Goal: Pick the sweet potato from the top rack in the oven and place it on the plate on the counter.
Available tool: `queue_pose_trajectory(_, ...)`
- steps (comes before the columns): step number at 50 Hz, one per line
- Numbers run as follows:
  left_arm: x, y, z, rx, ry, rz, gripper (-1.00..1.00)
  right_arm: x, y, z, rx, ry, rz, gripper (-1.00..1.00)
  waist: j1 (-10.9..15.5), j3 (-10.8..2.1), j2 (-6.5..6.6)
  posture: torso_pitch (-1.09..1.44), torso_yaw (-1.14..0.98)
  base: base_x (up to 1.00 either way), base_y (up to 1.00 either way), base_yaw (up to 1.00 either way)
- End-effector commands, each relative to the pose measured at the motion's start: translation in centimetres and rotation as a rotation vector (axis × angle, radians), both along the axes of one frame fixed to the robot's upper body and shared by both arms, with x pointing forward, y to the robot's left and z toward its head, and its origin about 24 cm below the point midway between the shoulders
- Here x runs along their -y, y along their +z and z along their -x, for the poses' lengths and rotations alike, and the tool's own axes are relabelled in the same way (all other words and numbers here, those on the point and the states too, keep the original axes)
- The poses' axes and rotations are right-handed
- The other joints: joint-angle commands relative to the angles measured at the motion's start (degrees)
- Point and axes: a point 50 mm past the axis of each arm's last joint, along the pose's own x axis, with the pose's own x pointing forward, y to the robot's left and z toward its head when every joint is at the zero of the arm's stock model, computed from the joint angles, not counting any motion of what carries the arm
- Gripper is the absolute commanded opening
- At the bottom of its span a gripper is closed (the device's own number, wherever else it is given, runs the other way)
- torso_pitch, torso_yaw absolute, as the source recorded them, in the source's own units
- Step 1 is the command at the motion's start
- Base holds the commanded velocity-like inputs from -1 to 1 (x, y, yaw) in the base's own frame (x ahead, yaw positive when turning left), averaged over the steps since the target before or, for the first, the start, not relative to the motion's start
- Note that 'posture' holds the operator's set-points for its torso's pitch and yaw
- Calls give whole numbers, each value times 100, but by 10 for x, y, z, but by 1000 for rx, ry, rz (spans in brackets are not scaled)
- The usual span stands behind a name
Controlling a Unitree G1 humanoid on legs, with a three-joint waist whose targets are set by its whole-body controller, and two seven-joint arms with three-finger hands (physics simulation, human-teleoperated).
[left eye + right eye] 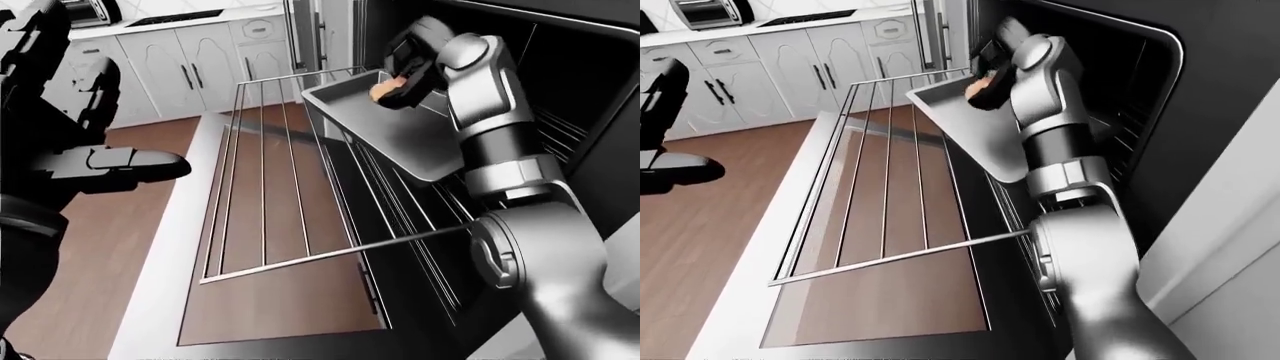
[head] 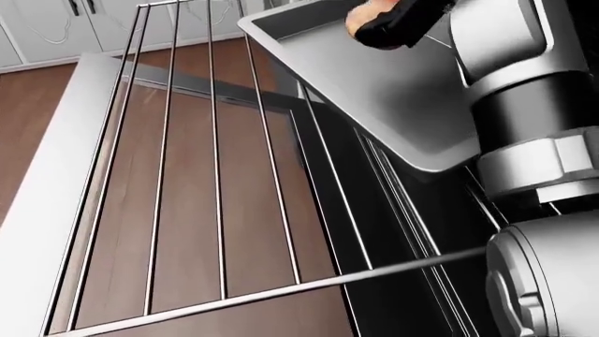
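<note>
Left-eye view shows the right hand (image 1: 408, 71), dark and three-fingered, with its fingers curled round the orange sweet potato (image 1: 383, 89) above the far end of a grey metal baking tray (image 1: 395, 139) in the open black oven (image 1: 560, 82). A pulled-out wire rack (image 1: 265, 195) hangs over the lowered glass oven door (image 1: 270, 300). The left hand (image 1: 95, 161) hovers at the left edge, fingers spread, holding nothing.

White cabinets (image 1: 190, 71) and toaster oven (image 1: 710, 11) beyond wooden floor (image 1: 700, 225).
</note>
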Motion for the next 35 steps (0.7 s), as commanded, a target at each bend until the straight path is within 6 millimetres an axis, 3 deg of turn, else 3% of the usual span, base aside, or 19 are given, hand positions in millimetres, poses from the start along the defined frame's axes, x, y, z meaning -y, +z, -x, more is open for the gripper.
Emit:
queue_pose_trajectory(1, -3, 13, 7, 73, 14, 3, 100, -8, 33, 9, 102, 30, 12, -100, -5, -134, 7, -14, 0, 0, 0, 0)
queue_pose_trajectory(2, -3, 14, 7, 76, 15, 4, 100, -9, 35, 11, 111, 37, 20, -100, 13, -183, 10, -14, 0, -6, 3, 0)
queue_pose_trajectory(5, -4, 16, 8, 79, 15, 4, 100, -14, 41, 15, 126, 54, 23, -100, 20, -138, -66, -14, 0, -12, 7, 0)
queue_pose_trajectory(12, -5, 26, 16, 95, 14, 10, 100, -19, 49, 25, 150, 78, 18, -100, 54, -217, -62, -14, 0, -36, 12, 0)
queue_pose_trajectory(18, -9, 35, 22, 110, 14, 13, 100, -24, 67, 41, 181, 91, 18, -100, 74, -110, 68, -14, 0, -52, 19, 0)
queue_pose_trajectory(21, -9, 39, 24, 115, 12, 14, 100, -28, 73, 47, 194, 103, 20, -100, 62, -214, 135, -14, 0, -64, 24, 0)
queue_pose_trajectory(26, -8, 42, 27, 120, 10, 11, 100, -31, 77, 51, 210, 111, 15, -100, 31, -201, 35, -14, 0, -65, 27, 0)
queue_pose_trajectory(31, -11, 44, 32, 128, 11, 14, 100, -41, 86, 59, 236, 155, -62, -100, -60, -49, -172, -14, 0, -65, 40, 0)
queue_pose_trajectory(32, -12, 44, 33, 126, 11, 14, 100, -43, 86, 60, 234, 166, -68, -100, -108, -2, -302, -14, 0, -64, 67, 0)
queue_pose_trajectory(33, -13, 45, 34, 126, 12, 14, 100, -45, 87, 61, 236, 172, -69, -100, -177, -79, -642, -14, 0, -65, 76, 0)
queue_pose_trajectory(34, -13, 45, 34, 125, 12, 16, 100, -47, 88, 62, 238, 178, -73, -100, -200, 43, -504, -14, 0, -65, 77, 0)
queue_pose_trajectory(35, -13, 44, 34, 124, 12, 15, 100, -49, 88, 63, 235, 188, -95, -100, -172, -111, -523, -14, 0, -64, 84, 0)
